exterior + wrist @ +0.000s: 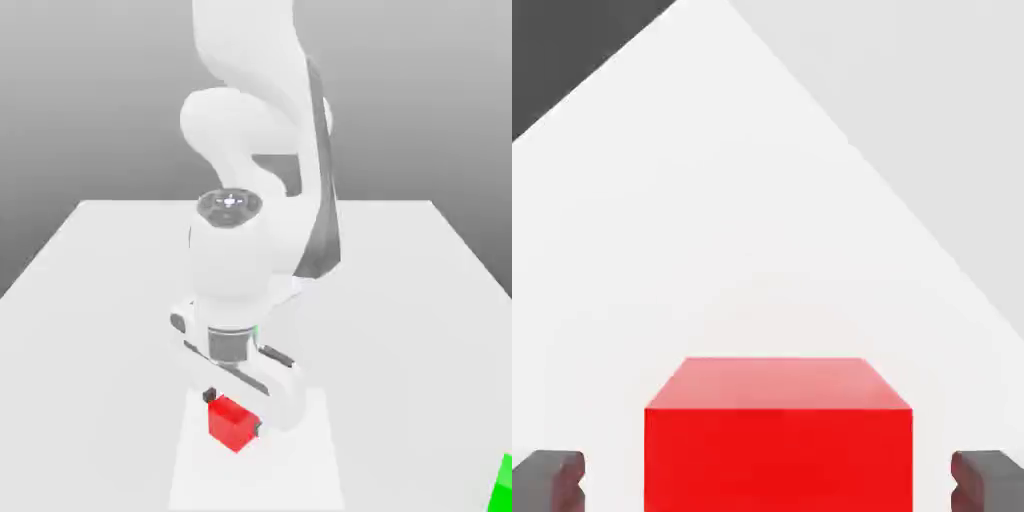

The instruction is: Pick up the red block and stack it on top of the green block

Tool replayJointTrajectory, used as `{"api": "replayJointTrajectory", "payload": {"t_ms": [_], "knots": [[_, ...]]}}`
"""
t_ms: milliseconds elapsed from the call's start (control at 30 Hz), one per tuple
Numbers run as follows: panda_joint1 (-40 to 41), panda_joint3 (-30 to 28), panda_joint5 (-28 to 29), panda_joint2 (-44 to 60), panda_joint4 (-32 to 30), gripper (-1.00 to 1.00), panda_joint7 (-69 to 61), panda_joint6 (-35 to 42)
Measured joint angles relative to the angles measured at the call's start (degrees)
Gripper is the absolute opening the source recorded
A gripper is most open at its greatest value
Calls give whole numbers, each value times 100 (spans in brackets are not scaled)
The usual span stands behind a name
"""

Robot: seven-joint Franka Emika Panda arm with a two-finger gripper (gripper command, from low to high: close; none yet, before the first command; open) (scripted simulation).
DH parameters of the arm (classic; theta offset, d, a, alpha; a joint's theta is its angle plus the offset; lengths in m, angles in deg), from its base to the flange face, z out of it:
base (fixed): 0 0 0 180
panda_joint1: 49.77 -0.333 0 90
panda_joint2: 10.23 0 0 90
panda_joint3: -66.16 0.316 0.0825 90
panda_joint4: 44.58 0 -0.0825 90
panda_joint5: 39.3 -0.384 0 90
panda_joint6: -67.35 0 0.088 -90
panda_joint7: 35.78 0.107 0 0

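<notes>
red block (pixel 778 440) — between spread fingers (pixel 550 478) | green block (pixel 503 487) — well apart

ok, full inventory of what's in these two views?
small glossy red cube: 1, bright red, on the table between the fingertips, with a gap each side in the hand view
bright green block: 1, green, at the exterior view's lower right edge, cut off by the frame
flat white table: 1, white, under everything
white arm: 1, white, bent down over the red cube
two-finger gripper: 1, dark fingers, open, straddling the red cube
</notes>
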Motion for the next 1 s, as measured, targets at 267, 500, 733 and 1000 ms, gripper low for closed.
{"api": "replayJointTrajectory", "payload": {"t_ms": [267,500,733,1000], "knots": [[-15,-28,61,-217,-13,-100,33,170],[-26,-66,181,-1055,-127,-100,121,885],[-528,129,481,-987,594,-100,974,1632],[-1471,689,692,-189,2195,-100,2364,2453]]}}
